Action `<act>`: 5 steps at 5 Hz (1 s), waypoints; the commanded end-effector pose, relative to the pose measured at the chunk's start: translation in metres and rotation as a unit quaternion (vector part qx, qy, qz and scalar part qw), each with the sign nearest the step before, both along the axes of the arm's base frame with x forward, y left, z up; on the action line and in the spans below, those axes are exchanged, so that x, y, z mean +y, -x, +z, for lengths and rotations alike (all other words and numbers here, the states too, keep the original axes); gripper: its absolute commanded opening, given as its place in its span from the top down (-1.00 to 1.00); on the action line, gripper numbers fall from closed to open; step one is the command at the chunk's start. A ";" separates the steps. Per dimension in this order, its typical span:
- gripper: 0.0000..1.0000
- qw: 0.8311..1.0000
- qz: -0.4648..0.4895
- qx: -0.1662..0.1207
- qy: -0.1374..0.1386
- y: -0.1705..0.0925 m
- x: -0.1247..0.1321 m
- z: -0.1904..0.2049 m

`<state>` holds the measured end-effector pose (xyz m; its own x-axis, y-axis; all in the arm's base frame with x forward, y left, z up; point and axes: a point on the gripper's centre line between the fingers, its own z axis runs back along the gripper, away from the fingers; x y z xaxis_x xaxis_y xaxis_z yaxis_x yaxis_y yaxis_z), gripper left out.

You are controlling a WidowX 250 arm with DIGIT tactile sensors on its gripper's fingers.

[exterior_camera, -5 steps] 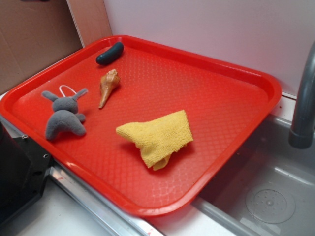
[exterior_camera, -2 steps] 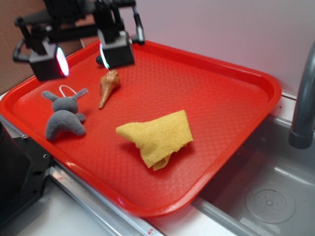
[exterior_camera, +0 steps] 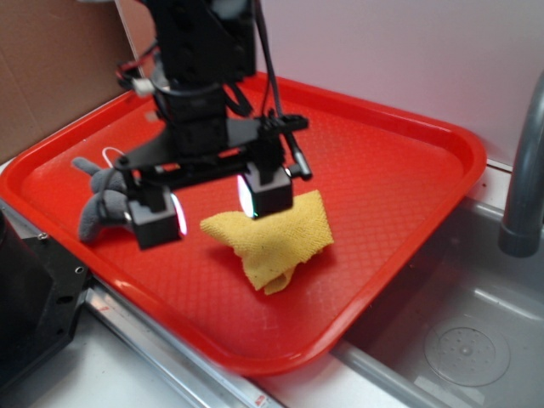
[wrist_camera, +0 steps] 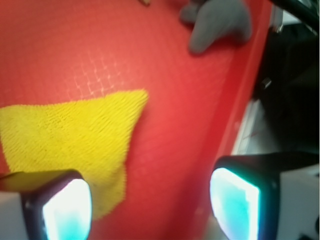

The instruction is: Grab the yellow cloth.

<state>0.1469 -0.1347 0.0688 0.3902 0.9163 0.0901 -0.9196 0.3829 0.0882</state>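
Yellow cloth (exterior_camera: 274, 236) lies flat, pointed corner toward the plush, under the wide-apart claw (exterior_camera: 212, 208).

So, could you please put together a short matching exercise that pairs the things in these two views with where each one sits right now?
Things:
1. yellow cloth
2. grey plush toy
3. end effector
4. faucet

Places:
A. over the sink, right of the red tray
B. near the tray's left rim
C. mid-tray, partly under one finger
D. above the tray, fingers spread wide

Pairs: 1-C, 2-B, 3-D, 4-A
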 end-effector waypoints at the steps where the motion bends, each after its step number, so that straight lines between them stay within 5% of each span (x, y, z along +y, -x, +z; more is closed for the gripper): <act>1: -1.00 0.991 -0.028 -0.113 -0.062 -0.052 0.004 -0.010; 2: -1.00 0.988 -0.008 -0.135 -0.075 -0.062 0.003 -0.021; 4: -1.00 0.987 0.008 -0.132 -0.094 -0.088 0.024 -0.030; 5: 1.00 0.988 0.010 -0.122 -0.090 -0.096 0.033 -0.032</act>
